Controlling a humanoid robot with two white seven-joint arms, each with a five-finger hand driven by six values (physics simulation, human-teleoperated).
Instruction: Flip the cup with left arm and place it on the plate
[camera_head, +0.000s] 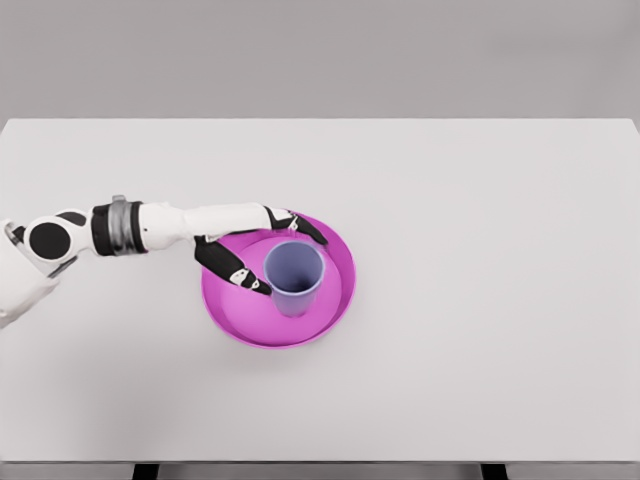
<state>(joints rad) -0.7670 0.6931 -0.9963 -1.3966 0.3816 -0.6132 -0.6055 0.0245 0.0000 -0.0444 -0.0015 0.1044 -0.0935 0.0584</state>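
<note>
Already upright, the cup (294, 276) stands on the pink plate (335, 300) at mid-bench (480, 250). Left hand (255, 252) fingers (232, 268) are spread around it, apparently not clamping. Best to open wider and withdraw sideways without nudging the cup.

I work in a bare simulated test space, not a lived-in room: beneath my hand spreads a plain white rectangular table (480, 300), and beyond it stands a featureless grey wall (320, 55).

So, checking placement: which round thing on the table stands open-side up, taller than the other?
The lavender plastic cup, standing mouth-up on the flat magenta plate.
</note>
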